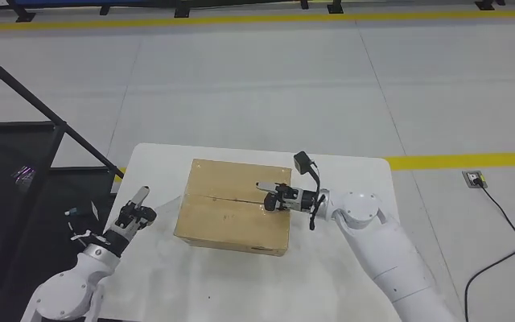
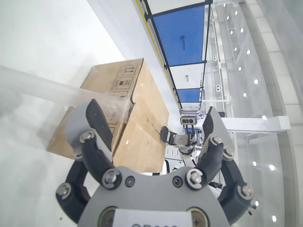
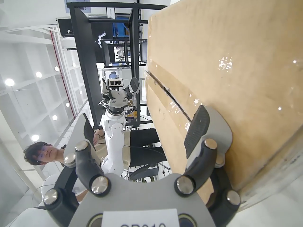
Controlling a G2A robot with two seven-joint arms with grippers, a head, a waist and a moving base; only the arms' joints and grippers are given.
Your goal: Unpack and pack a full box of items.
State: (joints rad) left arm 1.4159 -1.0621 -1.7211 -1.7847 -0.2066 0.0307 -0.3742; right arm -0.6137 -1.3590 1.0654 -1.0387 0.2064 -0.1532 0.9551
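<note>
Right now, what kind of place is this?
Probably a robotics lab or test hall: yellow lines on a wide pale floor, blue panels, black frames, and a white table holding a box.

I'm on the box now: plain brown cardboard, matt, a little fibrous on its faces. Clear tape runs along the top seam, glossy and throwing back small glints (the same shiny film wraps one corner in the left wrist view). The table reads as smooth white with a low sheen. On the left gripper I see matt grey metal plates, bright polished screw heads and black links that look like plastic. Its pads are black, rubbery and finely dimpled; the right gripper wears the same finish.
</note>
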